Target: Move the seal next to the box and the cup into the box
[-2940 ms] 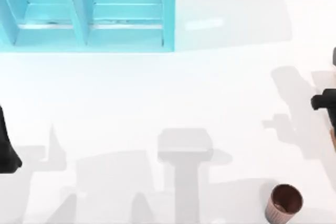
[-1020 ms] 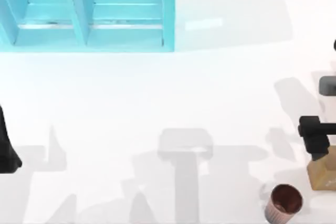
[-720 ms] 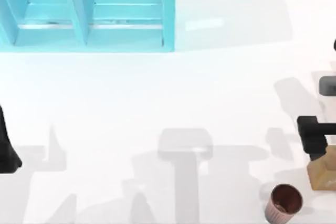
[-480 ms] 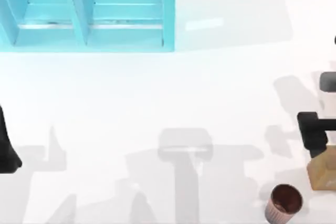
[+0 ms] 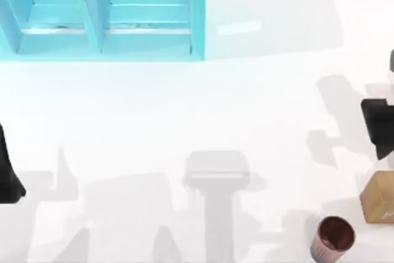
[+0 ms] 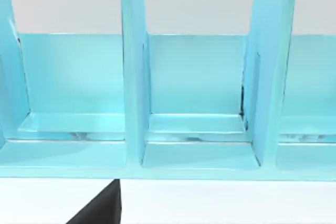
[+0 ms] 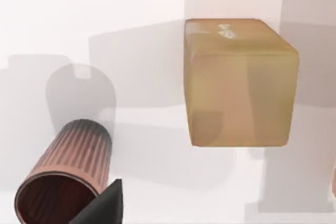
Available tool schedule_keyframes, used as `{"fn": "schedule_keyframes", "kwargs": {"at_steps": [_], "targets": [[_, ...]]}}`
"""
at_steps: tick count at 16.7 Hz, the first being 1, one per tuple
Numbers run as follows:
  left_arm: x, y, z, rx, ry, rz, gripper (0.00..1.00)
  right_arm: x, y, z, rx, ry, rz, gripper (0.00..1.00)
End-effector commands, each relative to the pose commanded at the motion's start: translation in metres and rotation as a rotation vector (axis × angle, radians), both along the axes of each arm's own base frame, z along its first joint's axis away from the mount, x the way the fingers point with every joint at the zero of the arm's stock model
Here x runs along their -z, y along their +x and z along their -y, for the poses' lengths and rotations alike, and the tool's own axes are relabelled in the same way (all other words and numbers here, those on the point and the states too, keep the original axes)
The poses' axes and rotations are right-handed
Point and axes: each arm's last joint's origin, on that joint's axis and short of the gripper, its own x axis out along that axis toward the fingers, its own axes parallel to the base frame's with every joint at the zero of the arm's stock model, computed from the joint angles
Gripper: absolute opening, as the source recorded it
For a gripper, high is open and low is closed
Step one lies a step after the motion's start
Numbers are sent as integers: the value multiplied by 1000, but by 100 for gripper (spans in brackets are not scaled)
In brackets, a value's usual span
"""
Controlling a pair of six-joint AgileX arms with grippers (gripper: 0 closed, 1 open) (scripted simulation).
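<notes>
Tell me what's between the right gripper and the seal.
Nothing: in the top view a short stretch of bare table separates the right gripper from the seal.

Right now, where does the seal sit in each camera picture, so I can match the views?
Top view: the seal stands at the table's right edge, just up and right of the cup.
Right wrist view: the seal stands upright on the white table, apart from the cup.
Left wrist view: not in it; this one faces the blue box.
Shared landmark: the cup, beside the seal in the top and right wrist views.
</notes>
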Motion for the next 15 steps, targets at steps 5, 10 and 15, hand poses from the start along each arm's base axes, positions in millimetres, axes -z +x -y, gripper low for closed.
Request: {"fn": "schedule_keyframes", "kwargs": {"at_steps": [5, 10, 15], "targets": [[0, 0, 0, 0, 0, 0, 100, -29, -5, 1, 0, 0, 2, 100], [0, 0, 0, 0, 0, 0, 100, -25, -6, -3, -1, -1, -2, 100], [0, 0, 0, 0, 0, 0, 100, -2, -28, -35, 1, 0, 3, 100]]}}
